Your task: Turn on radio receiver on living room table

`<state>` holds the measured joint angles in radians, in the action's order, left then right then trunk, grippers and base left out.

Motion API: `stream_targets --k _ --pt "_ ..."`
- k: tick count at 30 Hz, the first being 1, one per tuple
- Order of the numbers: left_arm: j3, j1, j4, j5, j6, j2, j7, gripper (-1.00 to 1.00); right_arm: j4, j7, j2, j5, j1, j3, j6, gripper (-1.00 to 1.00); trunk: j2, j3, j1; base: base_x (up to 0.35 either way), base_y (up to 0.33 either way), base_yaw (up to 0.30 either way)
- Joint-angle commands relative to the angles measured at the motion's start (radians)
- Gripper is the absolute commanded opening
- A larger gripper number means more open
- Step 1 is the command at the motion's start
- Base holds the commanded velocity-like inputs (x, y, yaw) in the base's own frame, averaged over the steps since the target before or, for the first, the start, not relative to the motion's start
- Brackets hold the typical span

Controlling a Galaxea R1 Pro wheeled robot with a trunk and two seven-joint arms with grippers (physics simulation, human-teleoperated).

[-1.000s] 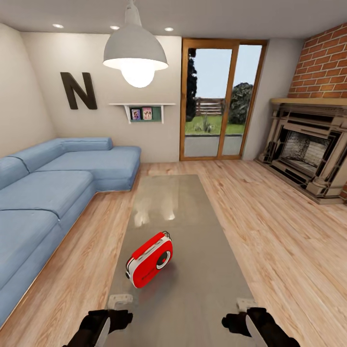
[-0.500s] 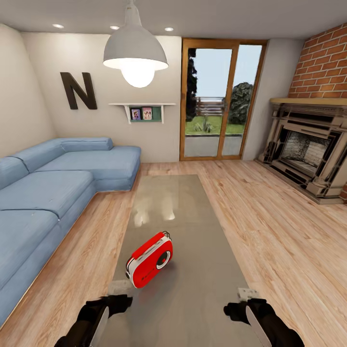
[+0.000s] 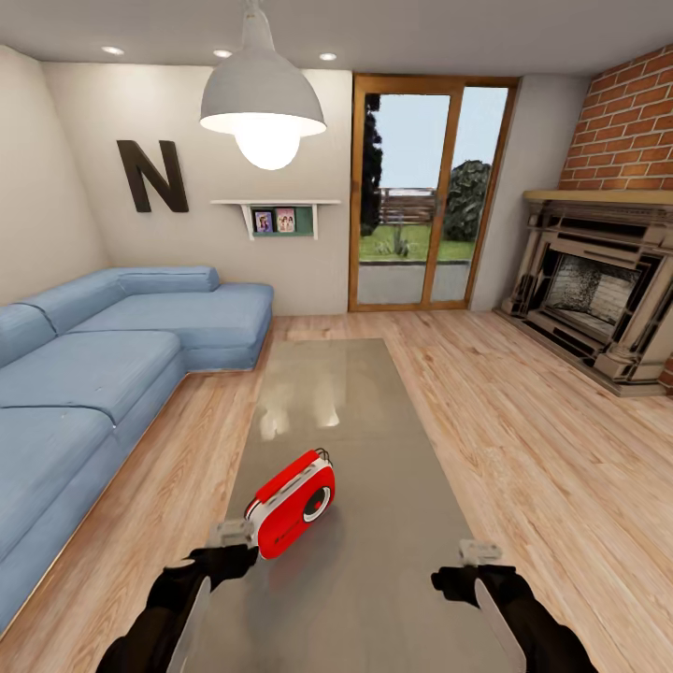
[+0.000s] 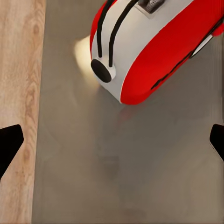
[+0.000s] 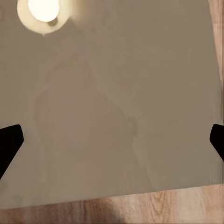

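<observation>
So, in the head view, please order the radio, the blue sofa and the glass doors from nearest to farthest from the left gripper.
From the left gripper:
1. The radio receiver, just beside it on the table.
2. The blue sofa, along the left wall.
3. The glass doors, at the far end of the room.

radio receiver [image 3: 290,503] on table [image 3: 374,579] | sofa [image 3: 93,374] left | fireplace [image 3: 598,299] right
</observation>
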<state>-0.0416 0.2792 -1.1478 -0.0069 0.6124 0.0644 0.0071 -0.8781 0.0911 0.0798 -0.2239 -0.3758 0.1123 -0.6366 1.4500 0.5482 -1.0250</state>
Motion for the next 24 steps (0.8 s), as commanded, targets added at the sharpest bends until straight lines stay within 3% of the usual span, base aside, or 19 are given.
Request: stream_targets --k 1,15,19,24 --pt "0.001 0.000 -0.002 0.000 0.000 0.000 0.000 1.00 -0.001 0.002 0.000 0.000 0.000 0.000 0.000 1.00 0.000 0.000 0.000 0.000 0.000 0.000" --pt "0.030 0.000 -0.102 0.001 0.004 0.001 0.002 1.00 -0.067 0.061 0.014 0.000 0.000 0.000 0.000 1.00 0.000 0.000 0.000 0.000 0.000 0.000" --pt "0.032 0.000 -0.142 0.001 0.006 0.002 0.002 1.00 -0.136 0.070 0.031 0.000 0.000 0.000 -0.022 1.00 0.000 0.000 0.000 0.000 0.000 0.000" --pt "0.032 0.000 -0.153 0.001 0.006 0.003 0.002 1.00 -0.185 0.071 0.034 0.000 0.000 0.000 -0.055 1.00 0.000 0.000 0.000 0.000 0.000 0.000"
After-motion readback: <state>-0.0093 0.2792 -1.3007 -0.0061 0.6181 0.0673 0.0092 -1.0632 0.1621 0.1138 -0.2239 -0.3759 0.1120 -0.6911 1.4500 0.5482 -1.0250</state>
